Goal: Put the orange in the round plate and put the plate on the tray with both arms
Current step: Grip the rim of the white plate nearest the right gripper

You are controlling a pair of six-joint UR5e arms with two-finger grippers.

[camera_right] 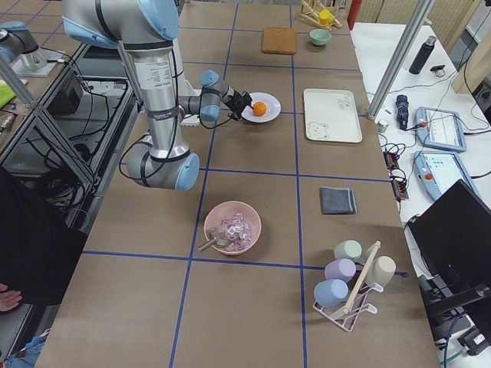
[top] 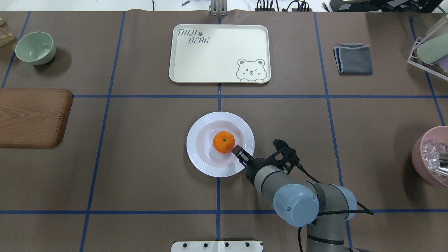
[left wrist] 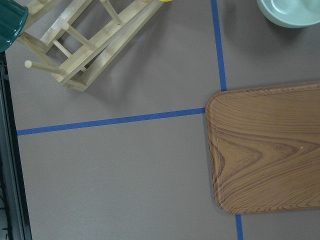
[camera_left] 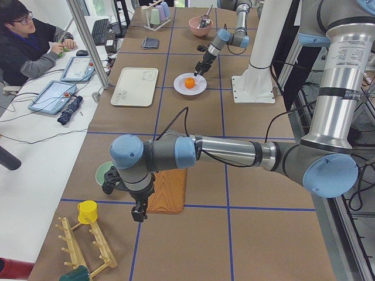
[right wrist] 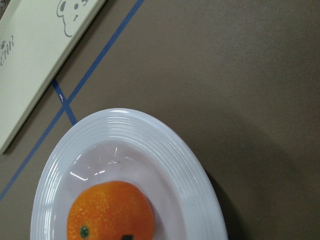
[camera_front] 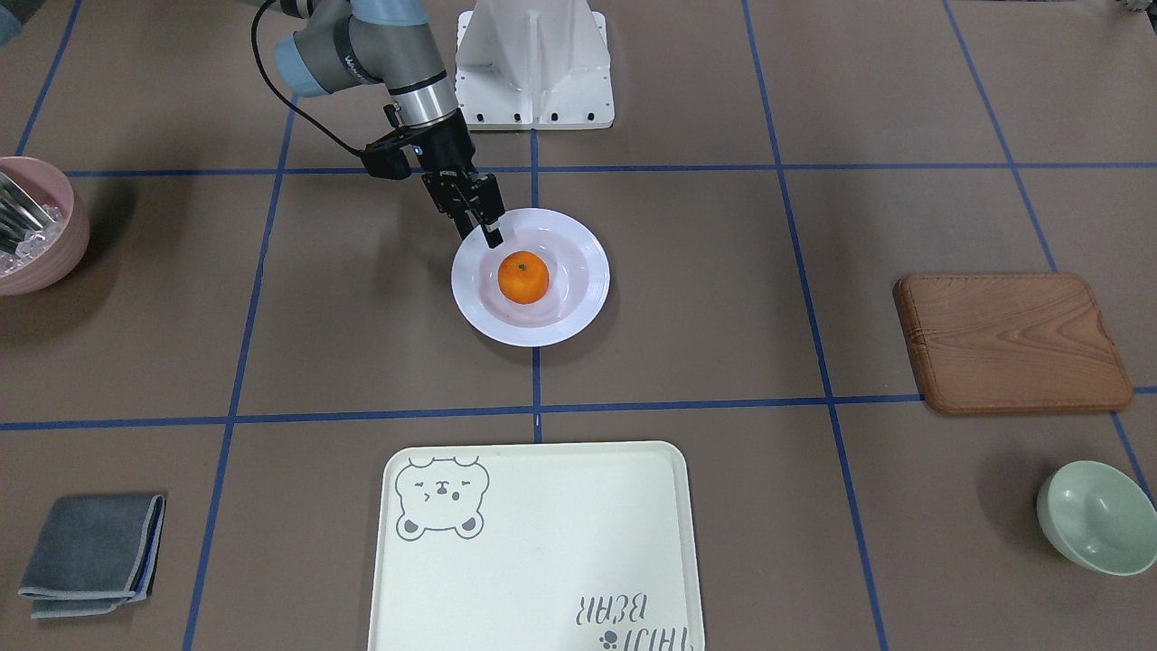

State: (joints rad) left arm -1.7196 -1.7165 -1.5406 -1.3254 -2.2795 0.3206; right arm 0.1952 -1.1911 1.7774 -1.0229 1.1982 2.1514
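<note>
The left gripper (camera_left: 139,213) is showing only in the left side view, its jaws open. In the overhead view the right gripper (top: 239,151) is showing at the plate's edge. The right wrist view's bottom edge is cutting off the orange (right wrist: 110,212) and the plate (right wrist: 187,170); its left edge is cutting the tray (right wrist: 25,65).

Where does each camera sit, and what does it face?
Front-facing: across the table, facing the robot; right arm.
Overhead: behind the robot, facing the tray; right arm.
Exterior left: table's end; left arm near, right far.
Exterior right: opposite end; right arm near.
Left wrist: down on the wooden board; no arm.
Right wrist: down on the round plate; no arm.
Shared: all but left wrist show the orange.
</note>
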